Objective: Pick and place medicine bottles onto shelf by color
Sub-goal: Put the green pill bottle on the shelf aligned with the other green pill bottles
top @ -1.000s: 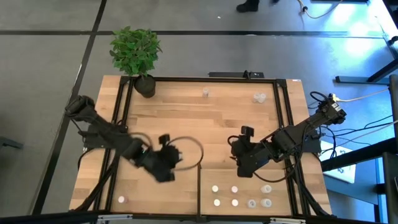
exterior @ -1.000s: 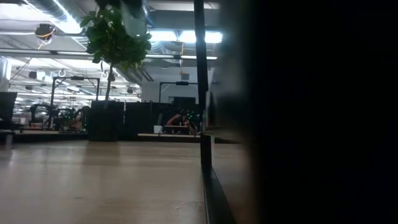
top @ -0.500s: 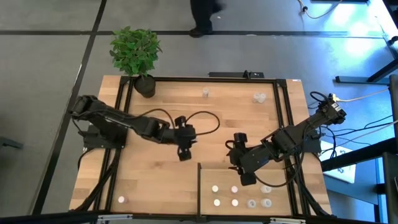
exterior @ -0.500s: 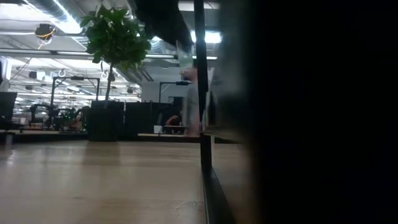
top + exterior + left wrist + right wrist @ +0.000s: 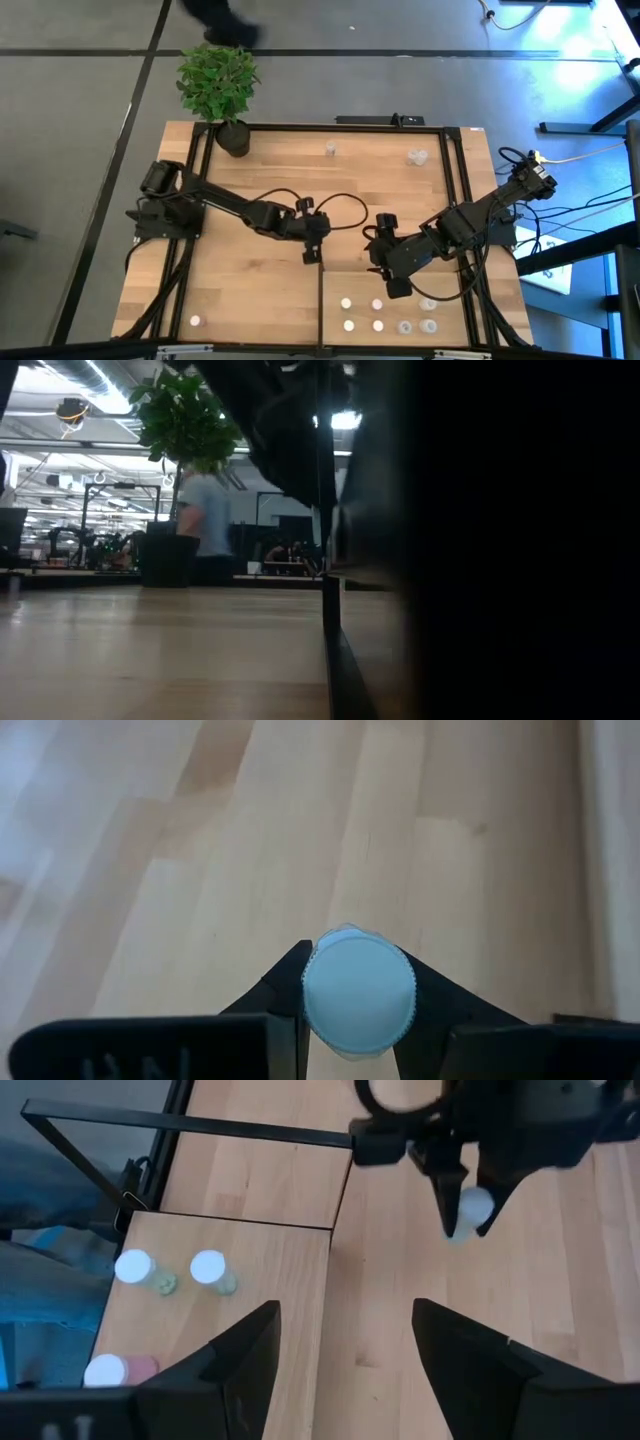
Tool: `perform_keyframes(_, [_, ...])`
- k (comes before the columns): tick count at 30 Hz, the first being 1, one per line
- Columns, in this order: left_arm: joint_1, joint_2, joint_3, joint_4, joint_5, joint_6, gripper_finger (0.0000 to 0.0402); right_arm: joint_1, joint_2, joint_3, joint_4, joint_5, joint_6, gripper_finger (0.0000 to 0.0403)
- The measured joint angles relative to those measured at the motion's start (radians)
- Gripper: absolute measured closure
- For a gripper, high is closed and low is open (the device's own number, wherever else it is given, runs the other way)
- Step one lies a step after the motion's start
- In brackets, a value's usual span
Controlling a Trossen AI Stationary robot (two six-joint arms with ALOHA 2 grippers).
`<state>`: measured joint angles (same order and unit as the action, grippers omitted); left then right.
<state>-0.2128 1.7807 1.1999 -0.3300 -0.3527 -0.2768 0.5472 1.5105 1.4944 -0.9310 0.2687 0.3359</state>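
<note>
Clamped in the left gripper [image 5: 358,1005] is one white-capped bottle [image 5: 358,1003], and its round cap is seen pressed between the two dark fingers in the left wrist view. In the high view this left gripper [image 5: 311,254] is found near the middle of the wooden table [image 5: 250,290], just beside the upper left corner of the shelf [image 5: 440,318]. The same held bottle [image 5: 470,1212] is also seen from the right wrist view, hanging above the table close to the shelf's black edge strip [image 5: 340,1188].

A second ago the left arm was bent back over the left part of the table. Half a second ago it had been stretched toward the middle. Now it has been reached further still, right up to the shelf's corner.

Spread wide and holding nothing is the right gripper [image 5: 345,1345], with bare wood seen between its fingers. In the high view the right gripper [image 5: 393,283] is placed over the top part of the shelf. A second ago it was higher up the table, and since half a second ago it has hardly been moved.

Seven bottles [image 5: 377,304] are stood on the shelf in two rows. Two more bottles [image 5: 417,156] are left near the far edge of the table, and one small bottle [image 5: 195,321] is left at the near left corner.

A potted plant [image 5: 219,85] is stood at the far left corner. A person [image 5: 205,525] is seen walking in the room behind, further left than before.
</note>
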Motion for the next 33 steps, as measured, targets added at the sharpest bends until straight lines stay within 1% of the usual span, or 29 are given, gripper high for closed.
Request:
perform_keyframes(6, [0.022,0.045,0.000,0.009,0.004,-0.001,0.0319,0.000,0.000,0.000,0.001,0.000,-0.001,0.0173])
perform_keyframes(11, [0.032,0.049,0.000,0.030,0.024,0.000,0.0319,0.000,0.000,0.000,0.006,0.000,0.000,0.0173])
perform_keyframes(17, [0.031,0.049,0.000,0.033,0.026,0.000,0.0319,0.000,0.000,0.000,0.007,0.000,-0.002,0.0173])
perform_keyframes(24, [0.022,0.093,0.000,0.032,0.031,-0.009,0.0319,0.000,0.000,0.000,0.016,0.000,-0.001,0.0173])
perform_keyframes(33, [0.032,0.094,0.000,0.033,0.031,-0.001,0.0319,0.000,0.000,0.000,0.027,0.000,-0.001,0.0173])
